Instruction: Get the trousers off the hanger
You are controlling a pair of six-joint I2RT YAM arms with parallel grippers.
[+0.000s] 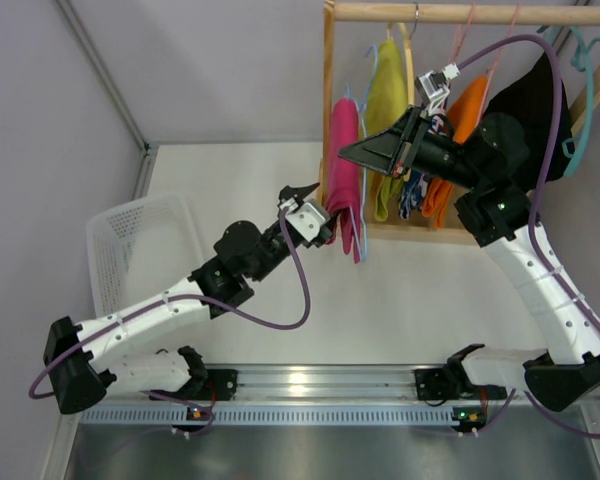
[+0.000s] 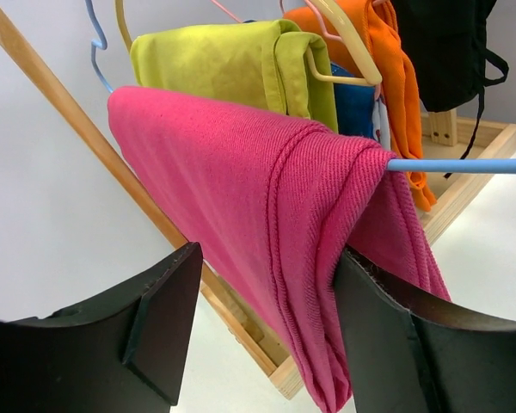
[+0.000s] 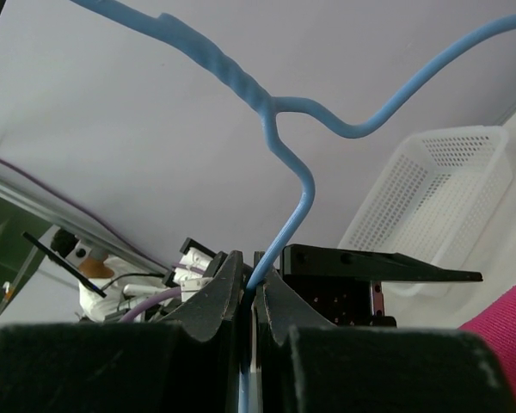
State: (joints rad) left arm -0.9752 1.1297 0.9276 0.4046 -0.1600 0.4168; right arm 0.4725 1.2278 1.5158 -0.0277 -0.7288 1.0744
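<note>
At left-wrist frame centre: pink trousers [image 2: 241, 181] draped on blue hanger [image 2: 464, 165], left gripper [image 2: 267, 275] spread astride them.
Only my right wrist view shows the right gripper [image 3: 251, 280] clamped on the hanger wire; hook cut off upper left.

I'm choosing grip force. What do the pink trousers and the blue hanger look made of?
The pink trousers look like soft knitted fabric, matte, with fine ribbing and limp folds. The blue hanger looks like thin wire with a smooth blue coating, given its twisted neck; a metal core is likely but unseen.
</note>
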